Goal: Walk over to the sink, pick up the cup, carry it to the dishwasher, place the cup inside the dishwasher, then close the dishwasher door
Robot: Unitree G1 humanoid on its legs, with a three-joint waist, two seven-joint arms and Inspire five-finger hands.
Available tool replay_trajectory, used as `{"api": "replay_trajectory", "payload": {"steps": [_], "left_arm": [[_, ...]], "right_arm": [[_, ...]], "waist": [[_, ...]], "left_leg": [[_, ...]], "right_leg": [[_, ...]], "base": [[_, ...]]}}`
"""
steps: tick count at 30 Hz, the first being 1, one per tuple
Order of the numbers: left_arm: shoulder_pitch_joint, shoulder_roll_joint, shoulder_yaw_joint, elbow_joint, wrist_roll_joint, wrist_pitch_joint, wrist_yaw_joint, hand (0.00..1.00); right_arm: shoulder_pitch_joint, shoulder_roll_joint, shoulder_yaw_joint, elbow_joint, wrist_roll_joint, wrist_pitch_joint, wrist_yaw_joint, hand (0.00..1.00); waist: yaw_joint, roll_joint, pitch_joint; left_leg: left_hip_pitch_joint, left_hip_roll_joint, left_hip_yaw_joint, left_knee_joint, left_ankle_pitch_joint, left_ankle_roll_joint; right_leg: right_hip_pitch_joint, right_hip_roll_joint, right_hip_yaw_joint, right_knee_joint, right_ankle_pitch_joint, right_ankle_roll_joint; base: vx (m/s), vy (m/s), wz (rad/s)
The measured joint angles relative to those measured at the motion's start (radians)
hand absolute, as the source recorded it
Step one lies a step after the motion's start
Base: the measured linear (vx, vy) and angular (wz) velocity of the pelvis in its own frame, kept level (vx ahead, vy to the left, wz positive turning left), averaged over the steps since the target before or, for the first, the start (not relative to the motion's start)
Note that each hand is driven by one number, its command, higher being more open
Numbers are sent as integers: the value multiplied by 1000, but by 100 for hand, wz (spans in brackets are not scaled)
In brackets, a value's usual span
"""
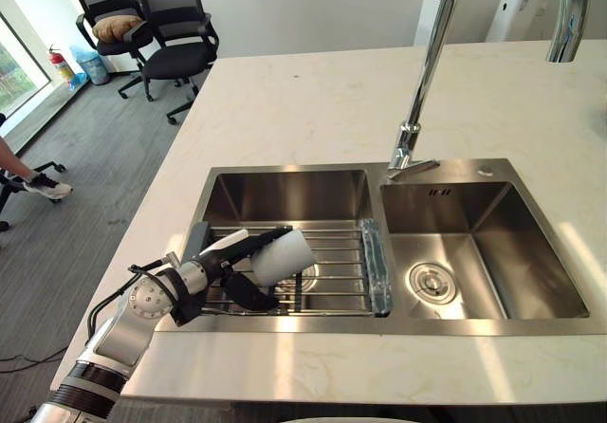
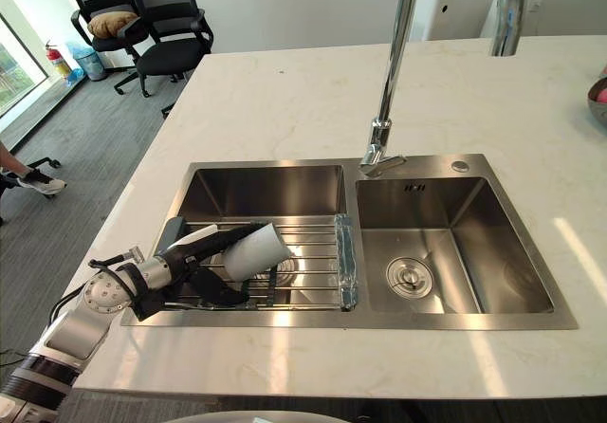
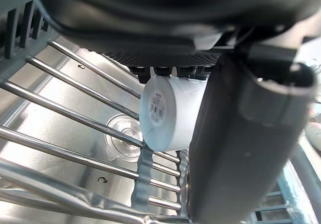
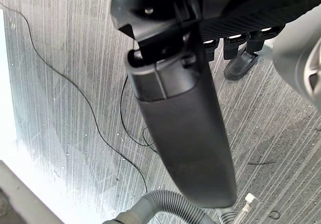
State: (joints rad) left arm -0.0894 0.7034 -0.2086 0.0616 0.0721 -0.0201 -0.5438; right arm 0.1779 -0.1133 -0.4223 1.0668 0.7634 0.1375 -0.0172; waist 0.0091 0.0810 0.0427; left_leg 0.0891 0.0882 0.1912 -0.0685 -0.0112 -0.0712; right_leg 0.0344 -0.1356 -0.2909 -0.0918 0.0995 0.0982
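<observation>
Left hand (image 1: pixel 204 273) is open around the white cup (image 1: pixel 283 255): white-capped thumb over the top, dark fingers (image 1: pixel 254 297) curled underneath. The cup lies on its side in the open hand, and in the left wrist view its flat end with the little sticker (image 3: pixel 159 108) faces back toward the wrist. Right under the hand is the wire rack (image 1: pixel 332 273) across the left basin (image 1: pixel 285 195) of the steel sink. I honestly can't tell if the cup is touching the bars or sitting just above them.

Past the cup, out beyond the fingertips, the rack ends in a clear ribbed strip (image 1: pixel 375 266) against the divider. The right basin with its drain (image 1: pixel 432 282) is further out the same way. The tall faucet (image 1: pixel 427 82) stands beyond that, well away from the hand, on the pale countertop (image 1: pixel 313 110).

Out behind the arm's side of the counter there are black office chairs (image 1: pixel 175 34) and a person's shoe (image 1: pixel 47 189) on the grey floor.

Right hand (image 4: pixel 185 133) hangs over the floor near a grey corrugated hose (image 4: pixel 160 206). It's open.
</observation>
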Motion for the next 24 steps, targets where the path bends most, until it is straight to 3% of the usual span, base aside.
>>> {"api": "replay_trajectory", "payload": {"steps": [6, 18, 24], "left_arm": [[-9, 0, -25, 34, 28, -1, 11, 100], [-9, -12, -40, 61, 27, -14, 146, 100], [-9, -20, -40, 61, 23, -20, 155, 100]], "right_arm": [[19, -2, 23, -24, 1, 6, -5, 100], [35, 1, 38, -33, -1, 15, -4, 100], [35, 10, 38, -34, -1, 10, 0, 100]], "waist": [[-13, 2, 3], [-24, 1, 8], [-24, 0, 13]], "left_leg": [[1, 1, 9, -1, -3, -2], [4, 1, 13, 0, -4, -2], [2, 1, 12, 0, -4, -2]], "right_leg": [[-5, 1, 8, 0, 0, 0], [-4, 1, 13, 0, 1, 2], [-6, 1, 12, 0, 1, 2]], "base": [[-9, -7, -3], [-22, -10, -1], [0, 0, 0]]}}
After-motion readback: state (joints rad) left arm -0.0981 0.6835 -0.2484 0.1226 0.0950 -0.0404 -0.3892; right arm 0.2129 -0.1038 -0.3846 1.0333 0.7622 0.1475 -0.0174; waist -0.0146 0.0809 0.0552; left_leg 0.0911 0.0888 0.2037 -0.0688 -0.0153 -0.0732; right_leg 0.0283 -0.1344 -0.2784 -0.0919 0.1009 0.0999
